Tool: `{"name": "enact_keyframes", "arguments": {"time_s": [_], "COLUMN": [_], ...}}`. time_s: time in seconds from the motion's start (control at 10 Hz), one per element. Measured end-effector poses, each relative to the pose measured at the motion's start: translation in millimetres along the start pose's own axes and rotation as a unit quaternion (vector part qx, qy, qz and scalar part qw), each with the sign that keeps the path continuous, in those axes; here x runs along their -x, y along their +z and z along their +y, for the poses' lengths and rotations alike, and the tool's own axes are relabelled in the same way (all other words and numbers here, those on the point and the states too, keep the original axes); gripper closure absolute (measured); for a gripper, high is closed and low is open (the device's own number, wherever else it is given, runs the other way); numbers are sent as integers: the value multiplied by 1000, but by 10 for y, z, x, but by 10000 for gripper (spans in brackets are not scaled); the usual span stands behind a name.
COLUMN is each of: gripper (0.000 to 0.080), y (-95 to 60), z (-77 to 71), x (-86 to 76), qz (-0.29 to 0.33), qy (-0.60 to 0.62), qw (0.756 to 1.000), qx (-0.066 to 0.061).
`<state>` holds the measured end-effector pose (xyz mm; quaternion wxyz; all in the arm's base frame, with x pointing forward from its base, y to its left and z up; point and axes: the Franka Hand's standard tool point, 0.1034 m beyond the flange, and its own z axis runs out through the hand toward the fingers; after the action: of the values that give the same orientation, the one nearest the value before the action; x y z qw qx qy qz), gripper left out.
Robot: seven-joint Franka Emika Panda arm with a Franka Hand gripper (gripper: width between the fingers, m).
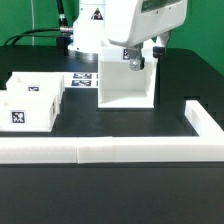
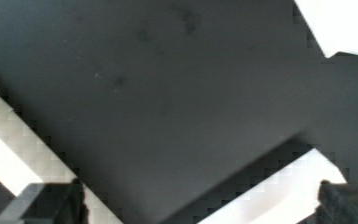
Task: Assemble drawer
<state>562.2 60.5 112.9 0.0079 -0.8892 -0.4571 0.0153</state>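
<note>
The drawer's tall white housing [image 1: 122, 88] stands upright at the table's middle, its open side towards the exterior camera. Two small white trays [image 1: 33, 104] with black-and-white tags sit side by side at the exterior view's left. My gripper [image 1: 136, 58] hangs over the black table in front of the housing. In the wrist view my gripper [image 2: 194, 208] has its dark fingers [image 2: 44, 206] wide apart, open and holding nothing. A white edge runs slantwise between them, over the black table.
A long low white wall strip [image 1: 100, 151] runs along the table's front and turns back along the exterior view's right [image 1: 205, 120]. The marker board [image 1: 85, 78] lies flat between the trays and the housing. Black cables lie at the back left.
</note>
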Motion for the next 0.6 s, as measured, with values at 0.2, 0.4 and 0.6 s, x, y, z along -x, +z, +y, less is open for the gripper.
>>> {"name": "enact_keyframes", "arguments": {"time_s": [0.2, 0.4, 0.6], "gripper": [150, 150, 150], "y": [0, 1, -17], "z": [0, 0, -8], "x": [0, 0, 3], "qz": [0, 0, 4], "qy": [0, 0, 11], "qw": [1000, 1000, 1000], "qx": [0, 0, 4]}}
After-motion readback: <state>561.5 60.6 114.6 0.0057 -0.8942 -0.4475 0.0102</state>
